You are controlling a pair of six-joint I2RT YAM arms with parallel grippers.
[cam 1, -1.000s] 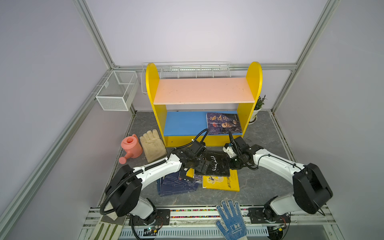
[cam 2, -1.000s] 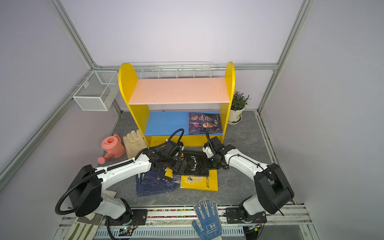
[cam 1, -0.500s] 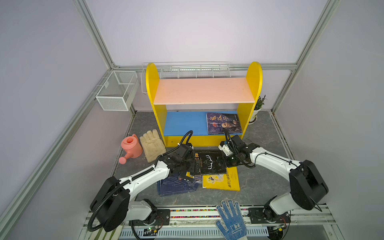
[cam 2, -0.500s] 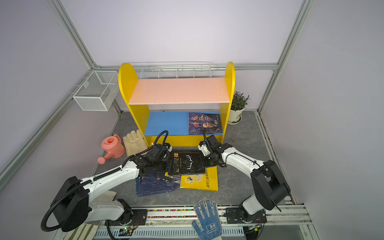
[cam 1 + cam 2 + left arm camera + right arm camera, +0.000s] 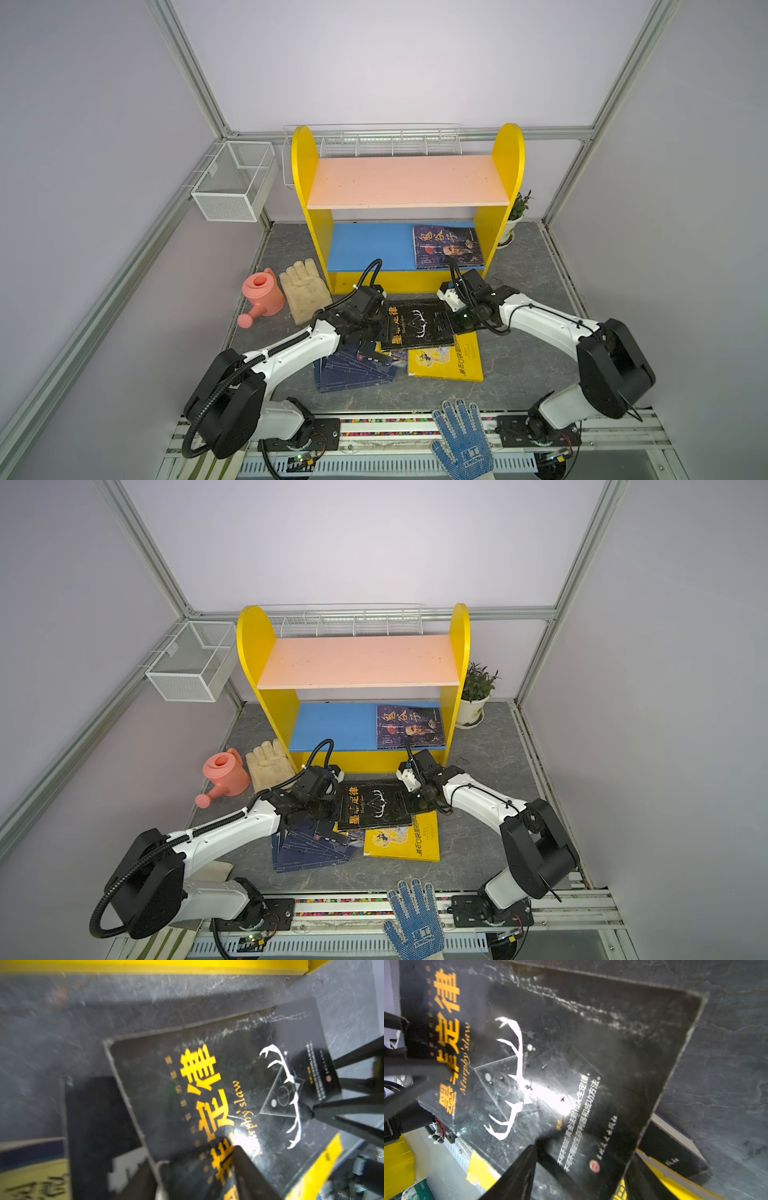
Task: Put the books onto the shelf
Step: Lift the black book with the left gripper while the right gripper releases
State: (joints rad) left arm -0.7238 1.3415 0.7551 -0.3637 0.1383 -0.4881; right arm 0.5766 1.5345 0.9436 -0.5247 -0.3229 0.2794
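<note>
1. Straddling the black book [image 5: 419,328] at its right edge, the right gripper [image 5: 454,322] is part open, one finger [image 5: 517,1174] over the cover and one beneath.
2. The left gripper [image 5: 384,329] is straddling the opposite edge, a finger [image 5: 247,1169] lying across the yellow title; whether it is clamping cannot be told.
3. The black book is spanning between both grippers just in front of the shelf [image 5: 303,174], overlapping the yellow book [image 5: 444,361] and the fanned navy books [image 5: 353,370] lying on the table [image 5: 523,365].
4. A dark book [image 5: 446,247] is lying flat at the right end of the shelf's blue lower board [image 5: 365,247].
</note>
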